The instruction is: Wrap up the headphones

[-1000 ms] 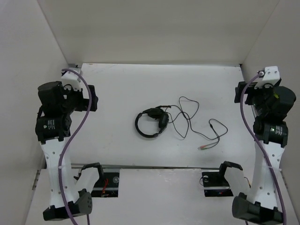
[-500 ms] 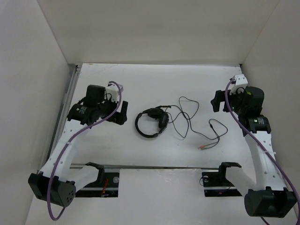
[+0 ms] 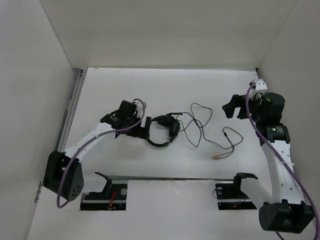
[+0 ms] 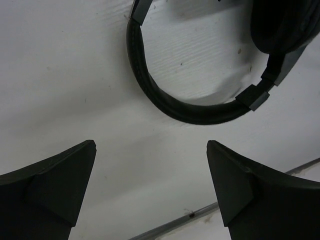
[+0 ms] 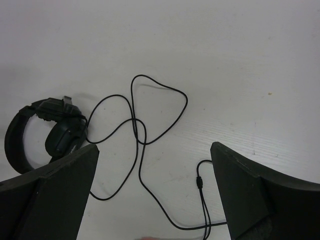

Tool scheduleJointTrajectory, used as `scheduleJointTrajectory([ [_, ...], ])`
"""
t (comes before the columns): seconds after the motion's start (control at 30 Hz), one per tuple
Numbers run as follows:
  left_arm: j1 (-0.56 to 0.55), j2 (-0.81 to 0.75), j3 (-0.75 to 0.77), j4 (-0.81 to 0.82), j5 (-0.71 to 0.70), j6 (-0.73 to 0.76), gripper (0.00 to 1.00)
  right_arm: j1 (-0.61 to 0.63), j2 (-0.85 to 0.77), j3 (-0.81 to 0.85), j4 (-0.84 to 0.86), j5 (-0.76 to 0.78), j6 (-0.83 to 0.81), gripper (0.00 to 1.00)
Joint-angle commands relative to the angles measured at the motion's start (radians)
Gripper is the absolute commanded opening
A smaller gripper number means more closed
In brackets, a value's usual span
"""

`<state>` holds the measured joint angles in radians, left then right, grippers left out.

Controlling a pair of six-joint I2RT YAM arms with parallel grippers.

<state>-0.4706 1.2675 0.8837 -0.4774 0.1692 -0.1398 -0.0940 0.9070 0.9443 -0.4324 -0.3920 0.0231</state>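
The white tabletop point(image 3: 150, 90) is shut in by the left wall point(image 3: 30, 100), the far wall point(image 3: 170, 35) and the right wall point(image 3: 300, 40). Along its near edge runs a rail point(image 3: 165, 178) carrying black brackets. The strip along the far edge of the tabletop is bare from corner to corner, and so is the strip along the left edge.

The headphones point(image 3: 162, 131) lie flat near the middle of the tabletop, a little left of centre and well apart from every edge. The bend of the headband point(image 4: 190, 107) points toward the near left corner. The earcups point(image 3: 173, 129) sit at the open end, toward the far right, so the long axis runs on that diagonal. The thin cable point(image 5: 160, 90) leaves the earcups in loose crossing loops and spreads toward the right edge. It ends in the plugs point(image 3: 216, 157), which lie right of centre, nearer the near edge.

The left gripper point(image 4: 150, 147) is low, just beside the left side of the headband. Its jaws are spread wide with only bare tabletop between them, and the band lies just ahead of the tips without touching them. The right gripper point(image 5: 155, 146) hangs near the right wall, above the cable loops. Its jaws are also wide apart and hold nothing.
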Motion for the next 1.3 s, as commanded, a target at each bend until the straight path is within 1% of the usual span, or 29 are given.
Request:
scheduleJointTrajectory([
  [0.0, -0.016, 0.039, -0.023, 0.146, -0.045, -0.095, 0.93, -0.023, -0.022, -0.016, 0.066, -0.033, 0.037, 1.00],
  [0.2, -0.030, 0.115, -0.063, 0.223, -0.080, -0.132, 0.84, -0.043, -0.046, -0.024, 0.070, -0.045, 0.052, 1.00],
  [0.33, -0.039, 0.168, -0.065, 0.252, -0.108, -0.149, 0.71, -0.059, -0.060, -0.024, 0.089, -0.057, 0.077, 1.00],
  [0.43, -0.049, 0.208, -0.055, 0.273, -0.129, -0.150, 0.59, -0.069, -0.072, -0.027, 0.109, -0.071, 0.100, 1.00],
  [0.47, -0.052, 0.220, -0.049, 0.275, -0.135, -0.152, 0.57, -0.074, -0.079, -0.030, 0.118, -0.074, 0.107, 1.00],
  [0.6, -0.075, 0.268, -0.040, 0.278, -0.163, -0.152, 0.53, -0.086, -0.095, -0.038, 0.129, -0.079, 0.120, 1.00],
  [0.67, -0.082, 0.291, -0.043, 0.283, -0.172, -0.156, 0.48, -0.091, -0.103, -0.039, 0.132, -0.079, 0.120, 1.00],
  [0.73, -0.093, 0.312, -0.043, 0.289, -0.180, -0.159, 0.42, -0.097, -0.112, -0.042, 0.135, -0.079, 0.123, 1.00],
  [0.8, -0.104, 0.337, -0.038, 0.293, -0.178, -0.161, 0.33, -0.103, -0.123, -0.048, 0.139, -0.079, 0.124, 1.00],
  [0.83, -0.113, 0.354, -0.032, 0.296, -0.183, -0.161, 0.27, -0.109, -0.132, -0.053, 0.142, -0.079, 0.127, 1.00],
  [0.9, -0.118, 0.381, -0.022, 0.301, -0.178, -0.165, 0.20, -0.117, -0.140, -0.061, 0.146, -0.079, 0.133, 1.00],
  [0.97, -0.128, 0.406, -0.012, 0.303, -0.175, -0.178, 0.11, -0.125, -0.152, -0.065, 0.146, -0.080, 0.136, 1.00],
  [1.13, -0.138, 0.437, 0.035, 0.306, -0.175, -0.175, 0.00, -0.122, -0.166, -0.070, 0.136, -0.084, 0.104, 1.00],
  [1.2, -0.116, 0.438, 0.099, 0.275, -0.180, -0.158, 0.00, -0.106, -0.168, -0.071, 0.129, -0.084, 0.040, 1.00],
  [1.27, -0.087, 0.434, 0.174, 0.247, -0.188, -0.133, 0.00, -0.057, -0.166, -0.085, 0.127, -0.077, -0.033, 1.00],
])
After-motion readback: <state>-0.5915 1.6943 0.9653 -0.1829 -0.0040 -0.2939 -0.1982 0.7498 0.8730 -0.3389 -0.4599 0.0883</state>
